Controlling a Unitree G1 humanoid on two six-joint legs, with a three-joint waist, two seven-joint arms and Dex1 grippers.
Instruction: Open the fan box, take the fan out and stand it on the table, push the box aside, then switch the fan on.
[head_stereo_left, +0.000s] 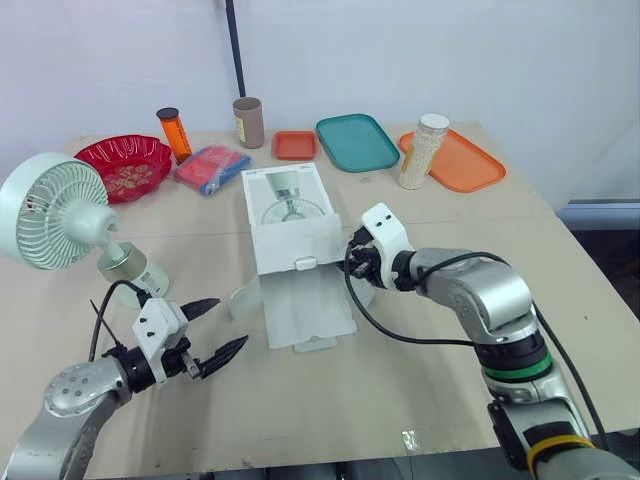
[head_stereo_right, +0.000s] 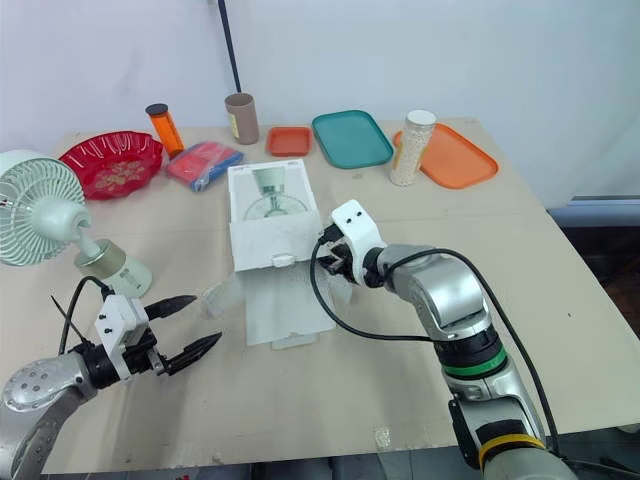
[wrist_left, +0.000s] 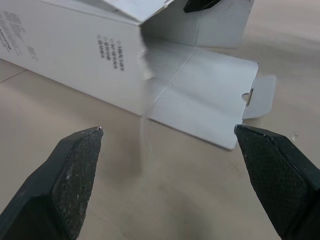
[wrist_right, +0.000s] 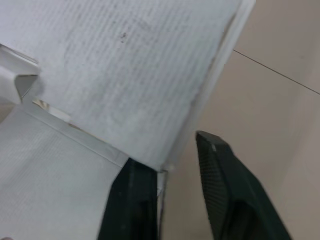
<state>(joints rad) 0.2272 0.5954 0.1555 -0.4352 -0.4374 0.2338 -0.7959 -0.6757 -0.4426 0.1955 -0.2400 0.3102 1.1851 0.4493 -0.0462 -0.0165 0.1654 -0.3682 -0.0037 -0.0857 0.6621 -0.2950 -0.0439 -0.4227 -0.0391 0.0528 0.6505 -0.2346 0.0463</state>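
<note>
Against the right gripper (head_stereo_left: 352, 262) lies the box (head_stereo_left: 287, 215), its open end towards the robot and its lid flap (head_stereo_left: 305, 310) spread flat on the table (head_stereo_left: 330, 400). The gripper's two fingers stand apart, straddling the box's right wall edge with one finger inside it and one outside, not clenched on it. The left gripper (head_stereo_left: 232, 321) hovers released, jaws wide, just short of the box's left side flap (head_stereo_left: 245, 298). The fan (head_stereo_left: 55, 212) stands upright on its base beyond and to the left of that gripper, well apart from the box, so the box is probably empty, though its inside cannot be seen. Thin card like this should be light and slide readily, but it will buckle if pinched on a loose flap. A flat push against the stiff folded wall near the right gripper looks the safer contact. The fan looks like light plastic with a fragile grille, so hold it by the neck or base. Far beyond both grippers stand a red bowl (head_stereo_left: 125, 160), contents unclear, a bare teal tray (head_stereo_left: 357, 142), a small bare orange tray (head_stereo_left: 295, 145), and a larger orange tray (head_stereo_left: 470, 165) with a jar (head_stereo_left: 423, 150) of pale grains at its left edge.
</note>
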